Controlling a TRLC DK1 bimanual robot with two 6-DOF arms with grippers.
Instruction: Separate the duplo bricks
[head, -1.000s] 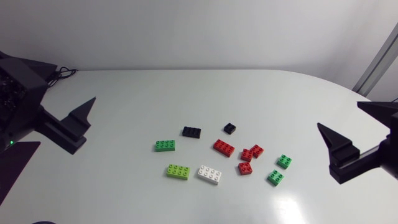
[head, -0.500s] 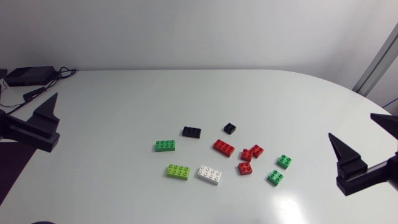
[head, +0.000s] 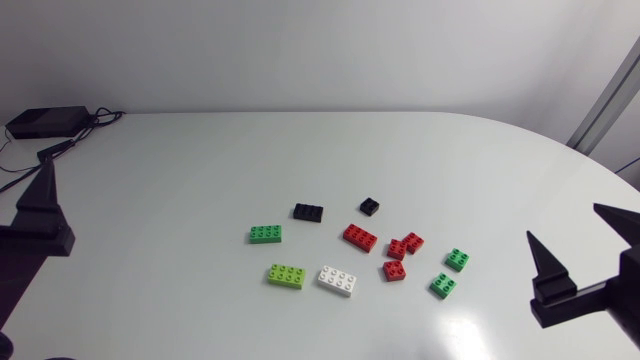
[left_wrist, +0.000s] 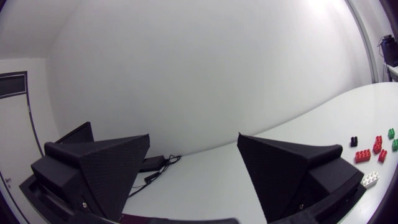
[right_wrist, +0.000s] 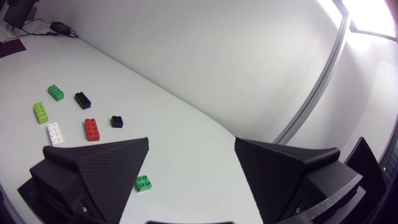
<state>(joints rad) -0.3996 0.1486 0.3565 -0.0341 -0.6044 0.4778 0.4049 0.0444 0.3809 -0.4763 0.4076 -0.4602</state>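
Note:
Several duplo bricks lie apart in the middle of the table: a black brick (head: 308, 211), a small black one (head: 370, 206), a green one (head: 265, 233), a lime one (head: 287, 275), a white one (head: 337, 280), a red one (head: 360, 237), two touching red ones (head: 404, 245), a small red one (head: 394, 270) and two small green ones (head: 457, 259) (head: 443, 285). My left gripper (left_wrist: 193, 168) is open and empty at the table's left edge, far from them. The right gripper (head: 566, 224) is open and empty near the right edge, right of the green bricks.
A black box with cables (head: 45, 122) sits at the far left corner. The white table (head: 200, 170) spreads wide around the bricks. In the right wrist view the white brick (right_wrist: 55, 133) and red brick (right_wrist: 92, 129) lie off to the left, by the left finger.
My left arm has pulled back to the left edge, leaving only one finger in the head view. The right gripper has drifted slightly toward the near right edge. The bricks have not moved.

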